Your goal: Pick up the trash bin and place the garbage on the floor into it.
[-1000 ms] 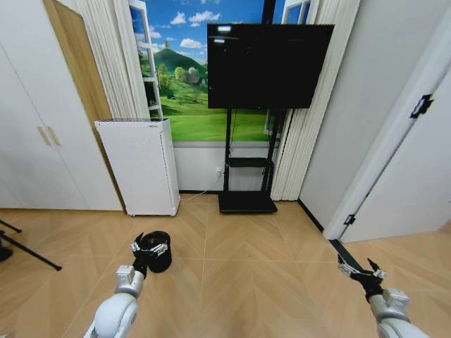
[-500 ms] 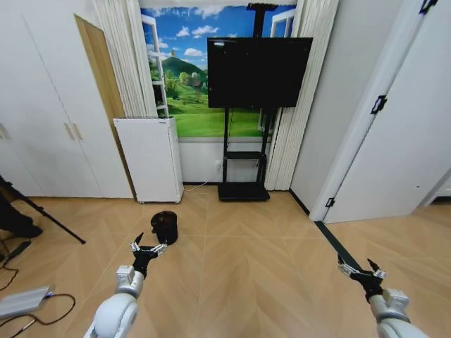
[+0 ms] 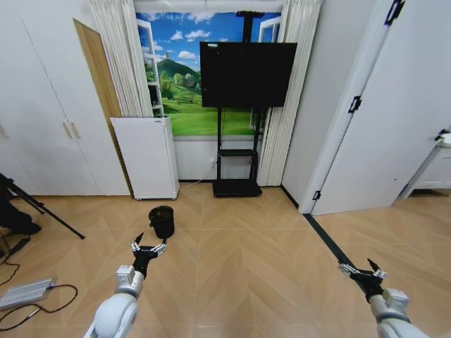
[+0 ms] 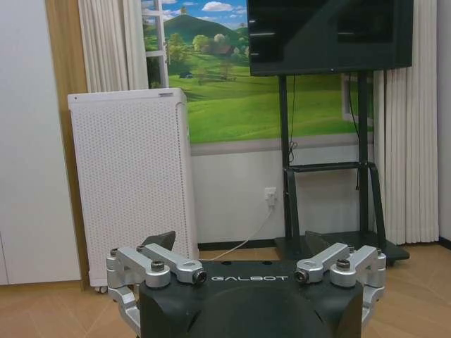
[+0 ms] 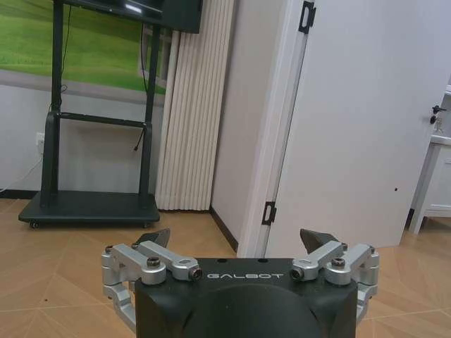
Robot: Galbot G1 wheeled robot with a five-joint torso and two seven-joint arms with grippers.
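The trash bin [image 3: 161, 221] stands on the wood floor near the white appliance [image 3: 148, 157], ahead of the left gripper [image 3: 148, 247], whose fingers are spread. The right gripper [image 3: 360, 271] hangs equally spread. A good approach, I'd say, centres the bin's rim between those fingers.

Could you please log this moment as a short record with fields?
bin: black bin upright on the floor, ahead of the left gripper, untouched
left gripper: open, empty, held low
right gripper: open, empty, held low
behind bin: white appliance against the wall
garbage: none visible on the floor
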